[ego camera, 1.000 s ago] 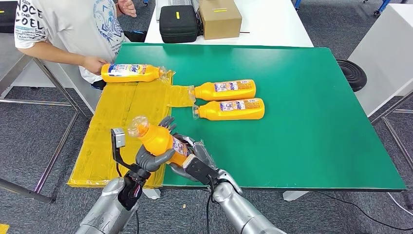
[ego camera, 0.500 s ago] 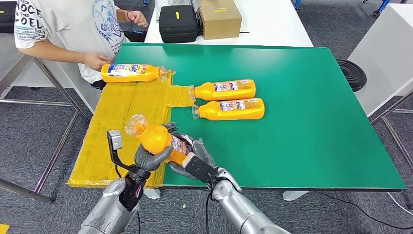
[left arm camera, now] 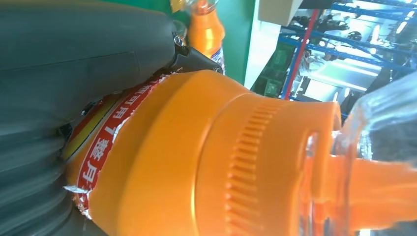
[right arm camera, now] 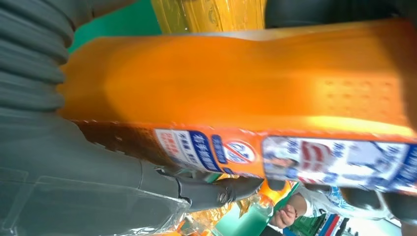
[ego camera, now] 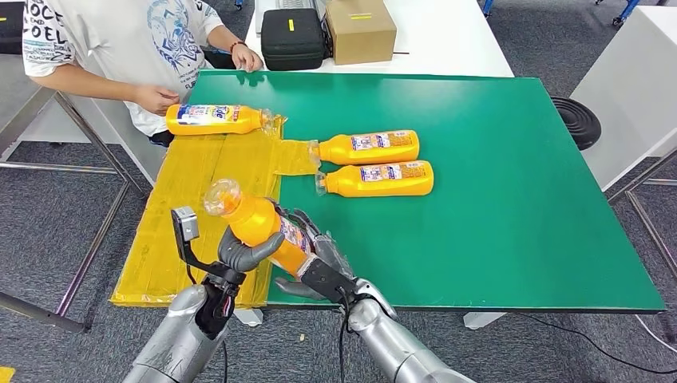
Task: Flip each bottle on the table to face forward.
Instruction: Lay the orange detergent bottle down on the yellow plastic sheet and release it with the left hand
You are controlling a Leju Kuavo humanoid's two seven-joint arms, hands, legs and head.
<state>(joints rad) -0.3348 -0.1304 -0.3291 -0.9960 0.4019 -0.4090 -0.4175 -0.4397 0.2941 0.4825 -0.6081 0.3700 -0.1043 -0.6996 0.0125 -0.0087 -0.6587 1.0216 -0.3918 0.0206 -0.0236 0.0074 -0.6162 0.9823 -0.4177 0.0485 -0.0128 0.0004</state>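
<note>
I count four orange bottles in all. One, the held bottle (ego camera: 259, 227), is up off the green tabletop (ego camera: 511, 183) near its front left corner, tilted with its clear cap toward the upper left. My left hand (ego camera: 243, 254) wraps round its body from below, thumb across the orange plastic, and my right hand (ego camera: 307, 255) is letting go of the lower labelled end (so only my left hand is clamped on the bottle). In my left wrist view the ribbed orange shoulder and the red-lettered label edge sit right against my palm; the clear cap shows orange inside it.

Two more lie on their sides on the tabletop, parallel and just beside each other, labels up and caps pointing left: the farther bottle (ego camera: 369, 147) and the nearer bottle (ego camera: 379, 178). Both are of opaque orange plastic.

The fourth bottle (ego camera: 215, 119) lies on its side on the yellow sheet (ego camera: 195, 191) at the tabletop's left, its blue and white label up, cap to the right. A person's hand (ego camera: 156, 100) touches its base; the other hand rests on the tabletop's far edge.

On the white table behind stand one black case (ego camera: 292, 37) and one cardboard box (ego camera: 360, 29), side by side
</note>
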